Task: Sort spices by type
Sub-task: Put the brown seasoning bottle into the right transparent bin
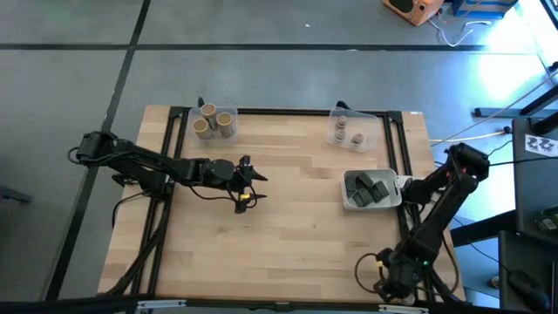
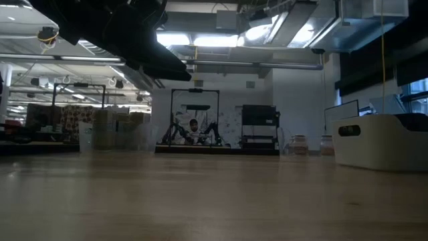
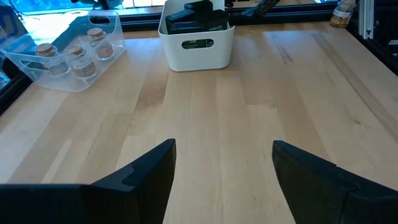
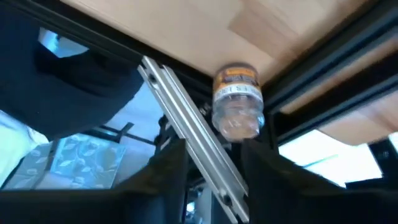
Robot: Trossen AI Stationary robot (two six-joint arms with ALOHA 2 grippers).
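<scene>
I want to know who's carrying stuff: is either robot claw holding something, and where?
Left gripper holds nothing. Right gripper is beside a small jar; a grip cannot be told.

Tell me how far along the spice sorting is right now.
Mostly done, it seems. The tan cylinders sit together in one clear tray, the grey-capped jars in another tray, and the dark packs fill the white dish. The bare tabletop shows no loose spices. The left gripper hovers open and empty mid-table. The right gripper's wrist view shows one small jar at the table's frame, possibly the last piece.
</scene>
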